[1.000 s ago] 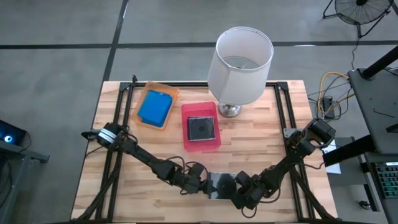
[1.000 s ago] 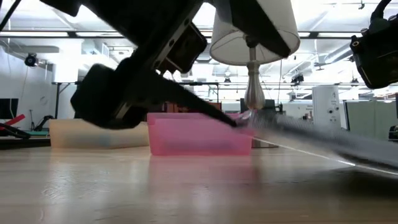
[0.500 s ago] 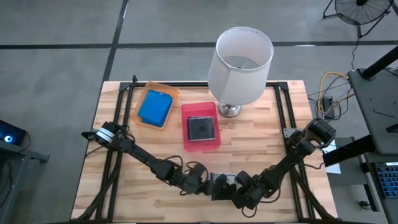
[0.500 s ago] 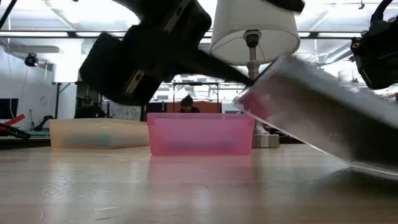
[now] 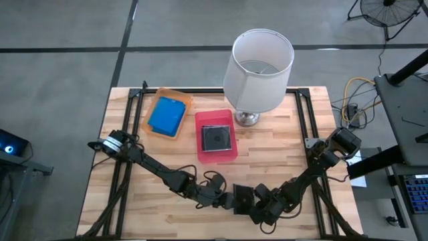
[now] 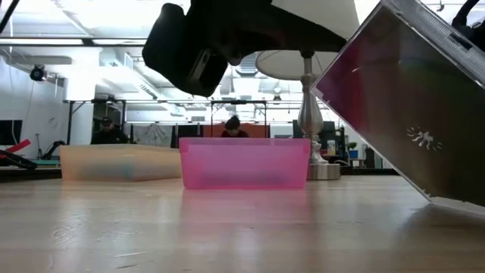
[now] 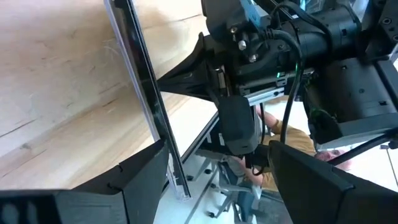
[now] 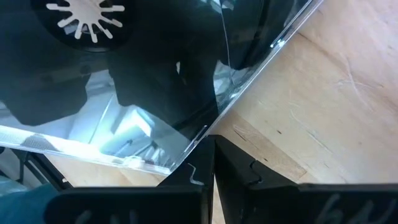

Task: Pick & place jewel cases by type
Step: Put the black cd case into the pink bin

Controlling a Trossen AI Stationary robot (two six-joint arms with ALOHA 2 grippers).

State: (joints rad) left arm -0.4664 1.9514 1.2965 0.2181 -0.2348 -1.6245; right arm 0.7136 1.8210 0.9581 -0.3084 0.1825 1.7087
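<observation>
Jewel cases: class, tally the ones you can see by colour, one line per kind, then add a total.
Blue jewel cases, in the orange tray: 2
Dark jewel case, in the pink tray: 1
Clear jewel case, tilted up on edge at the table's near side, pinched by the right claw: 1
Total: 4

clear jewel case (image 6: 409,114) cut off by the low view's right edge, lamp (image 6: 307,91) half hidden behind the arm up top, orange tray (image 6: 121,163) contents just a blur

Two dark jointed arms, black cables looped along them, silver-grey bases.
</observation>
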